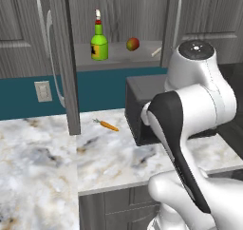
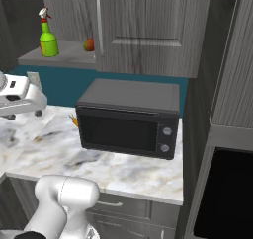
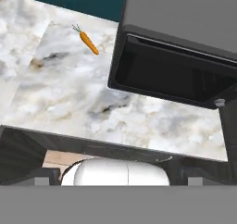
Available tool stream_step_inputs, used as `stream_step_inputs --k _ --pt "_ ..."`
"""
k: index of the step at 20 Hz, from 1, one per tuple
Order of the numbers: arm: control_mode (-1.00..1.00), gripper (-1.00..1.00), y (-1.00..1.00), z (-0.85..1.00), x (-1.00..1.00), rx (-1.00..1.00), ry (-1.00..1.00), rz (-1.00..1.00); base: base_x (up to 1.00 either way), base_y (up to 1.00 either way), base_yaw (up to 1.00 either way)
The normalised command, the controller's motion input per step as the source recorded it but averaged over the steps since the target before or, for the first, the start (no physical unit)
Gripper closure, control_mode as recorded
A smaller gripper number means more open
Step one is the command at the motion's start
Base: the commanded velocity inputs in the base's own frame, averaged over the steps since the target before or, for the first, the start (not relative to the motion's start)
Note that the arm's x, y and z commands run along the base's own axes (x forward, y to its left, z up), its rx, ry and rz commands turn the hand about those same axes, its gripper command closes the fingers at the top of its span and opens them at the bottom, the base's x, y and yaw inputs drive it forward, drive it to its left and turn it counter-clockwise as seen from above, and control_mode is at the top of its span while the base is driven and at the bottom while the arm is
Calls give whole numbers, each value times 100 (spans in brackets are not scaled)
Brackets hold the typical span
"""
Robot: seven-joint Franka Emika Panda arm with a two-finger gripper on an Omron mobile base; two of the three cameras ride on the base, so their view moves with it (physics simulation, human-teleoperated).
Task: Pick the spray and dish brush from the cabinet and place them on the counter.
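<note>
The spray, a green bottle with a red-and-white top, stands upright at the left of the open cabinet's grey shelf; it is also in the right base view. The dish brush lies at the shelf's right end, only its pale handle showing past the door edge. Below lies the marble counter. My gripper hangs open well below the shelf, over the counter's front edge in front of the microwave, with nothing between its widely parted fingertips.
A red-yellow apple sits on the shelf between spray and brush. The black microwave stands on the counter under the cabinet. An orange carrot lies left of it. The cabinet's open left door juts out over the counter.
</note>
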Motion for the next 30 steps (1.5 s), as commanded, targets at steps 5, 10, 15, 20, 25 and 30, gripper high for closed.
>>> stream_step_inputs --k 5,10,15,20,25,30 --pt "-100 -100 -1 26 0 -3 -10 15 0 0 0" --pt "-100 -100 21 19 -35 -9 -13 0 0 0 0" --pt "-100 -100 5 0 -9 -1 -3 -1 0 0 0" --pt "-100 -100 -7 14 -12 1 -14 -2 0 0 0" --pt "-100 -100 -36 28 -15 7 -22 -11 0 0 0" --pt "-100 -100 -57 1 10 23 -2 -4 0 0 0"
